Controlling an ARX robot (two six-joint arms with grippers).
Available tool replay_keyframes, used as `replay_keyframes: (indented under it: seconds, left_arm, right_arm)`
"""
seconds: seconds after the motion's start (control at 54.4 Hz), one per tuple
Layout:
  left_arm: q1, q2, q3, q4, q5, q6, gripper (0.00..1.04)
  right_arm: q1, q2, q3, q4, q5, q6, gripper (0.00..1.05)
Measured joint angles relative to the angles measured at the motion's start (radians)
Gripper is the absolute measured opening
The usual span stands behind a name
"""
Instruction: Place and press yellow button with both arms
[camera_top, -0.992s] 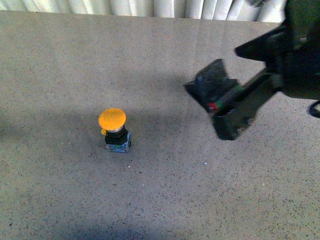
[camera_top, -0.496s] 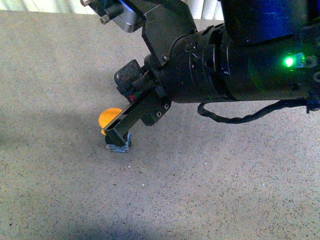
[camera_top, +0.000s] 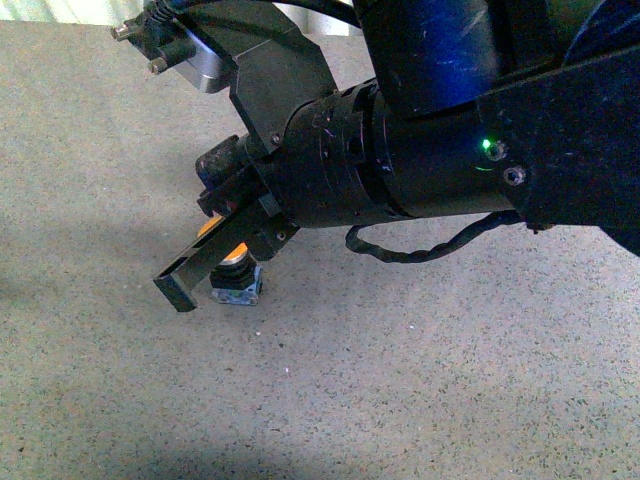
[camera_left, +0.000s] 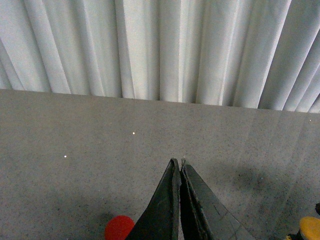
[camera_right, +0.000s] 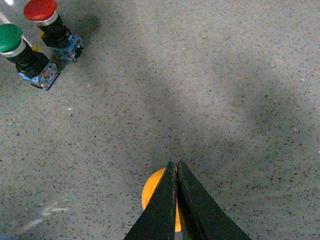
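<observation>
From the left wrist camera, shows the left gripper (camera_left: 178, 164) pressed together, blades meeting at the tips and holding nothing, above the speckled grey table (camera_left: 75, 150). Catches a red button (camera_left: 119, 228) near the blades on one side and, well off on the other, a sliver of the yellow button (camera_left: 310, 227), barely in view. Takes in a white curtain (camera_left: 150, 45) beyond the tips, along the table's far edge.

From the front, finds the right gripper (camera_top: 180, 288) angled down and leftward, its dark tip low over the table and showing just left of the yellow button. Puts the button directly under the blades, upright on its blue-grey base, orange-yellow cap mostly hidden behind them. Cannot tell from here whether blades and cap touch. Fills the right of the scene with the bulky black right arm (camera_top: 420, 150), a small green light (camera_top: 490, 147) on its casing and a black cable (camera_top: 420, 248) looped beneath.

From the right wrist camera, shows the right gripper closed to a single edge, pinching nothing, with the yellow cap right beneath the tips and partly covered by them. Leaves a green button (camera_right: 12, 37) and the red button standing side by side, well apart from the gripper, far ahead of the tips and off to one side.
</observation>
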Motion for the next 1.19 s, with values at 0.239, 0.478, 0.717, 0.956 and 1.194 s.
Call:
replay_keyframes:
  seconds: [0.239,0.478,0.717,0.956,1.194]
  left_arm:
    - [0.000,-0.083,0.000,-0.089,0.000,0.000,0.01]
    - [0.003,-0.211,0.000,-0.232,0.000,0.001,0.01]
    - [0.002,-0.213,0.000,-0.231,0.000,0.001,0.01]
    - [0.002,-0.213,0.000,-0.231,0.000,0.001,0.01]
    - [0.002,-0.213,0.000,-0.231,0.000,0.001,0.01]
  right_arm:
    - [0.001,0.034,0.021,-0.024,-0.007,0.027,0.01]
    - [0.001,0.068,0.042,-0.089,0.031,0.031,0.01]
    - [-0.003,0.090,0.047,-0.086,0.026,0.047,0.01]
    - [-0.019,0.040,0.006,-0.039,0.018,0.103,0.01]
    - [-0.098,-0.154,-0.090,0.030,0.016,0.182,0.01]
